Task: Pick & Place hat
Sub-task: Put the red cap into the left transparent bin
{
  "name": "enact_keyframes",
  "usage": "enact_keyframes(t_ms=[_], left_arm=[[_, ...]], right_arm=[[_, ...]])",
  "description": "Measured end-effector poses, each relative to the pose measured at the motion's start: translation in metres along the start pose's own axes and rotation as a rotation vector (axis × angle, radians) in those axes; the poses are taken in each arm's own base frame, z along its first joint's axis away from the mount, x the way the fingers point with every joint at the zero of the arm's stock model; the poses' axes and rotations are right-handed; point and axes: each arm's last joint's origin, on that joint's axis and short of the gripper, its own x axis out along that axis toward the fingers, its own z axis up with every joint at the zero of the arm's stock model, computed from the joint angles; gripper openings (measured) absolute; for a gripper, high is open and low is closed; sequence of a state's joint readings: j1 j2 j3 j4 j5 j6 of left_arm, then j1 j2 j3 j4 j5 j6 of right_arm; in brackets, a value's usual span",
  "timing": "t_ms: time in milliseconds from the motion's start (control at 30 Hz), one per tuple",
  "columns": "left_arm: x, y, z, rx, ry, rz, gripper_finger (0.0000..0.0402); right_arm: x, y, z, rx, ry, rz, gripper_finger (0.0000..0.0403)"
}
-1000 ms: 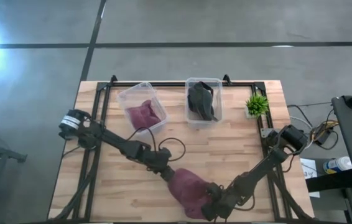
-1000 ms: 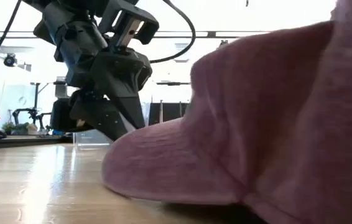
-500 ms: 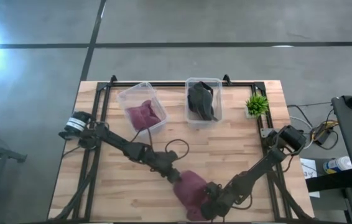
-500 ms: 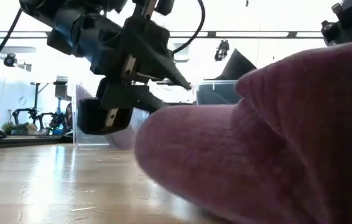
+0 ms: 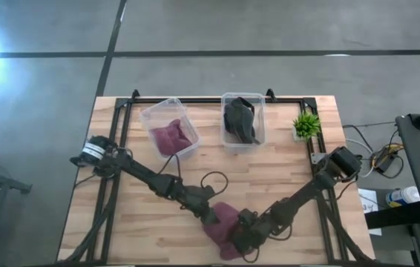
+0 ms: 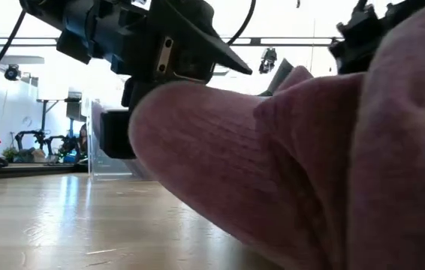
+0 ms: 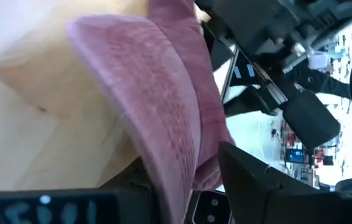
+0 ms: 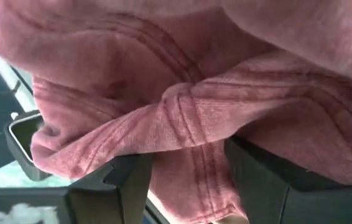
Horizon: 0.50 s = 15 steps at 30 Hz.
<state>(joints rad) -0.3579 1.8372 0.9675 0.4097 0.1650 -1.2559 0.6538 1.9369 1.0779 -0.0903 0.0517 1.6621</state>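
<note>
A pink corduroy hat sits near the table's near edge, between both arms. In the low view the hat fills the picture, its brim side raised off the wood and its lower part close to the table. My left gripper meets it from the left and is shut on the brim. My right gripper meets it from the right and is shut on bunched fabric of the crown. My left gripper pinches the hat's brim between its two fingers, edge-on, coming in slanting from the table's left and far side. The brim is held up off the wood. My right gripper pinches a bunched fold of the crown's fabric between its fingers, several layers, coming from the table's right side. The cloth bulges out above the fingers.
Two clear bins stand at the far side: one holding a pink hat, one holding a dark hat. A small green plant stands at the far right. Bare wood lies left of the hat.
My left gripper has moved toward the right and the near edge, onto the hat, and taken hold of the brim. The brim, flat on the wood a second ago, is now lifted off it. The hat has been pushed together and looks smaller from above. My right gripper has shifted slightly left.
</note>
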Motion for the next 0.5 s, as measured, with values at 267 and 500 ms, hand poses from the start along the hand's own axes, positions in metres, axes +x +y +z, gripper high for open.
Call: enact_keyframes(t_ms=[267,500], left_arm=[[-0.008,-0.01,0.001,0.072,0.034,0.112,0.0104],[-0.036,-0.038,0.005,0.173,-0.048,0.289,0.0011]], right_arm=[[-0.008,0.004,0.005,-0.06,-0.014,0.019,0.0203],[-0.045,0.019,-0.005,-0.165,-0.09,0.102,0.0203]])
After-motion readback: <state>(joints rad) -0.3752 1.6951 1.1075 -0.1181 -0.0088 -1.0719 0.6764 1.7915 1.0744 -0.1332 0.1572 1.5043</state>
